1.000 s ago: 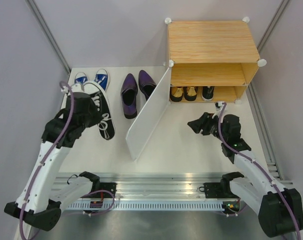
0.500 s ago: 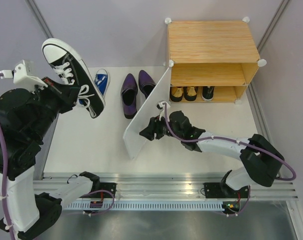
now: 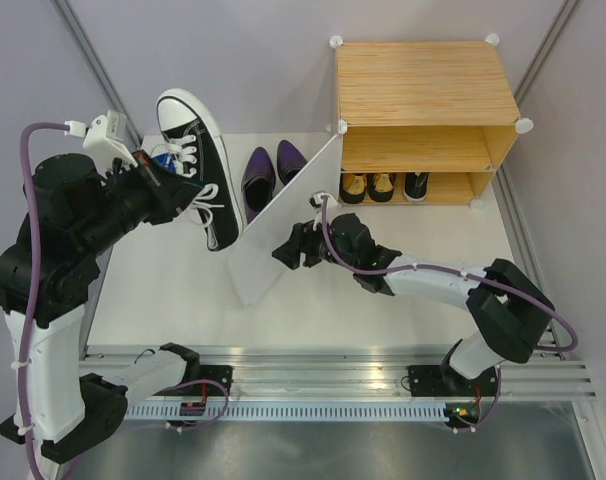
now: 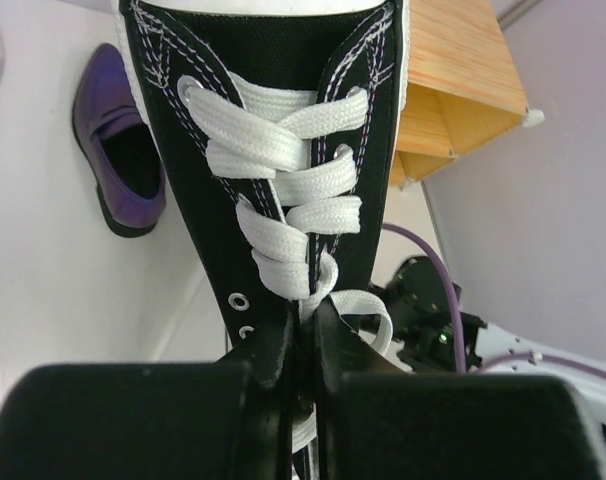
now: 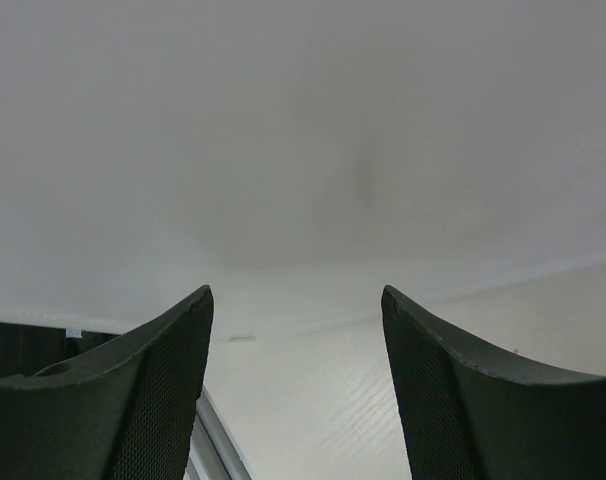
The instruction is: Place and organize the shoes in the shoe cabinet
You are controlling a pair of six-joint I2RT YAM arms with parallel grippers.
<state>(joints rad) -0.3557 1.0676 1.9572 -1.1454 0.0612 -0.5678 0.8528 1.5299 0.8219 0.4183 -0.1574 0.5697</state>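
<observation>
Black sneaker with white laces, dark purple dress shoes, light wood-grain cabinet, white door, gold shoes

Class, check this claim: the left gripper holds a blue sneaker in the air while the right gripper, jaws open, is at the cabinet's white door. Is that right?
Not quite. The sneaker in the left gripper is black with white laces, not blue, as the left wrist view shows. The rest stands: the right gripper, jaws open, is at the cabinet's white door.
</observation>
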